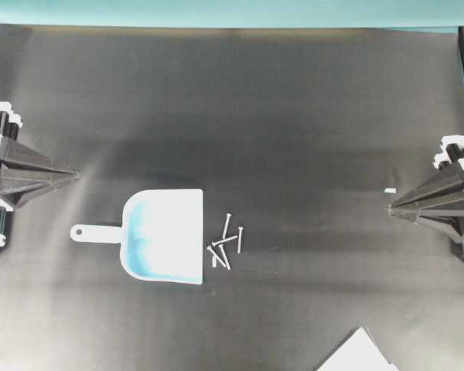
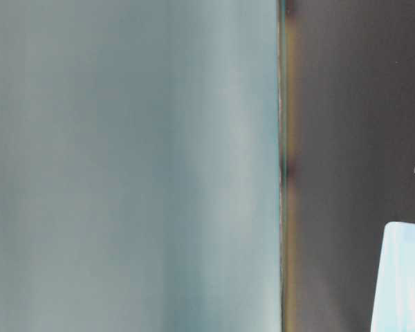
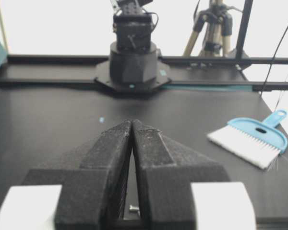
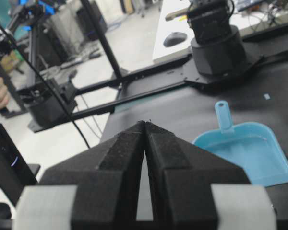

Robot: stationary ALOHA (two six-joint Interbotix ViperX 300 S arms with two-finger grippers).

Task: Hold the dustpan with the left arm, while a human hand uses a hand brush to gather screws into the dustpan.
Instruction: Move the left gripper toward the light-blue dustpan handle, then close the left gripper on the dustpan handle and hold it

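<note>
Black table mat [image 1: 294,100] fills the overhead view, teal backdrop along its far edge. Dustpan [image 1: 162,236] lies left of centre, mouth facing right, handle pointing left with its hole end toward the left side; long axis runs left-right across the mat. Left gripper [image 1: 76,175] sits at the left edge, fingertips pinched together, nothing between them; the left wrist view confirms the jaws are closed with only a thin seam. Right gripper [image 1: 390,208] at the right edge, likewise closed and empty per its wrist view. Judgement: the handle end lies just below and a little right of the left gripper's tip in the overhead view, so the left arm is clearly the nearer one; the jaws would need to part before taking the handle. Hand brush [image 3: 249,139] lies on the mat, seen whole only in the left wrist view; no human hand on it. Its white bristles show at the overhead view's bottom edge. Screws [image 1: 226,246], about five, are scattered just beside the dustpan mouth, none inside. No readable labels or writing anywhere.
</note>
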